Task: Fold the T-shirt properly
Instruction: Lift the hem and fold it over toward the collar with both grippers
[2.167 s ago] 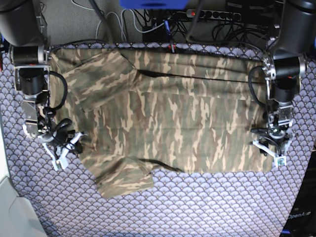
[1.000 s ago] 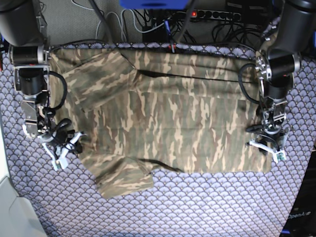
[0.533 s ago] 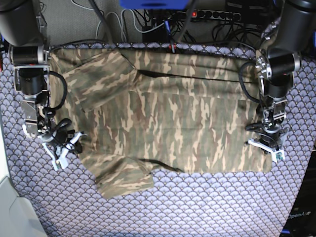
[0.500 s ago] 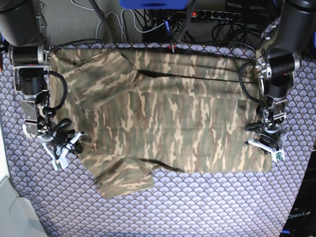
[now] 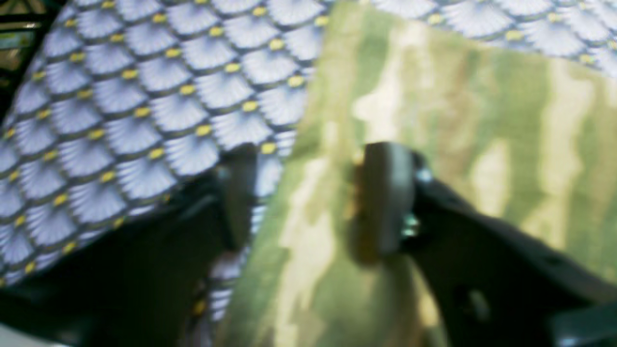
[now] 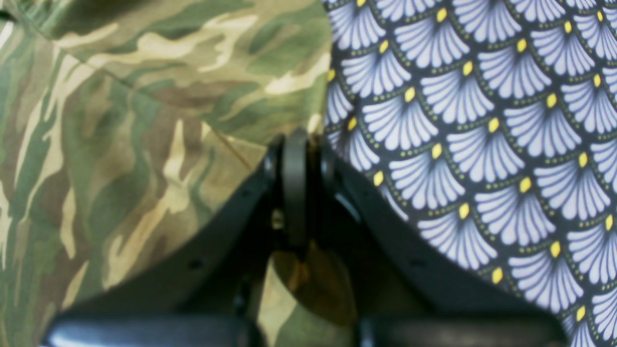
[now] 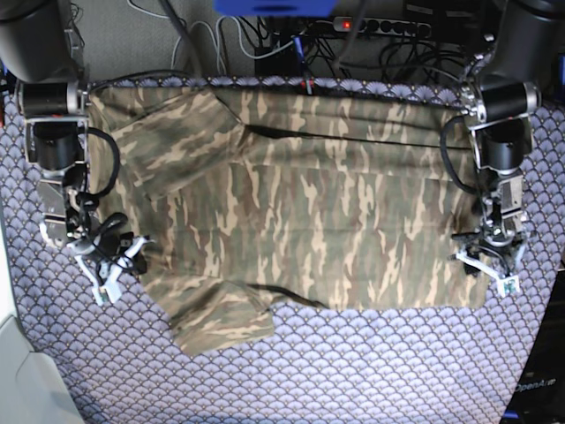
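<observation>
Straddling T-shirt (image 5: 434, 120) hem, left gripper (image 5: 308, 197) released, right gripper (image 6: 295, 193) clenched on sleeve edge

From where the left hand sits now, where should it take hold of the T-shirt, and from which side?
Grip the T-shirt at its side edge, where the fabric meets the purple tablecloth. The left hand already straddles that edge with its jaws apart, one finger over cloth, the other on camouflage. The shirt lies flat, so coming down from above and pinching the edge looks best.

Left gripper (image 5: 308, 197) points down, jaws spread apart — right gripper (image 6: 295, 188) low too, pads closed on the cloth.
</observation>
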Controlling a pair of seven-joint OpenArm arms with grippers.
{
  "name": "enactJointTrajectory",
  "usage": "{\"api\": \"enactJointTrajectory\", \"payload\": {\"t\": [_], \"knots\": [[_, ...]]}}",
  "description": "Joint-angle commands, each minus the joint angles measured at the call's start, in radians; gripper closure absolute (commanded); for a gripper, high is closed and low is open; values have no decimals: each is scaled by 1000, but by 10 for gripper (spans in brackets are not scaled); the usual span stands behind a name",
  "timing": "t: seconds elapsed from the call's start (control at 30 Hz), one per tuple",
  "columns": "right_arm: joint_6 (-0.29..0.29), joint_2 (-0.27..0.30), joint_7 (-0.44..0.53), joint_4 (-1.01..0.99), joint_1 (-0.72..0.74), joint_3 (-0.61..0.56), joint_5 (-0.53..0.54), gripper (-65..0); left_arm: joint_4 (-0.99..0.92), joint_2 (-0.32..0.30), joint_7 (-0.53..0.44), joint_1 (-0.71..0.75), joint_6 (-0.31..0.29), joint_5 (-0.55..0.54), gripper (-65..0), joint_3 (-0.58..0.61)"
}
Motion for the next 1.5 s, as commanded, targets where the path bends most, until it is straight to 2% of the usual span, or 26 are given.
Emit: {"api": "enactJointTrajectory", "payload": {"t": [0.0,0.5,0.6,0.67,0.87,1.07,1.17,1.3,1.47], "knots": [[5,12,-18,11,20,3,-8,0,21,-13,-24,-29,-7,-1,-390,-1],[5,12,-18,11,20,1,-8,0,-82,-2,-27,-31,-7,-1,-389,-2],[5,12,-18,11,20,1,-8,0,-99,13,-27,-31,-7,-44,-376,-1],[5,12,-18,11,20,1,-8,0,-102,17,-27,-29,-7,-95,-313,2],[5,12,-18,11,21,1,-8,0,-102,17,-19,-29,-7,-134,-7,4],[7,27,-20,55,11,4,-5,0,-88,13,-19,-29,-7,-128,-5,4],[7,35,-26,161,-38,4,-3,0,-88,-6,-17,-29,-7,-130,-5,4],[7,45,-80,289,-95,6,-3,0,-87,-8,-14,-31,-7,-127,-5,5],[7,45,-124,428,-166,24,-3,0,10,-22,93,-12,-7,-134,-5,2]]}}
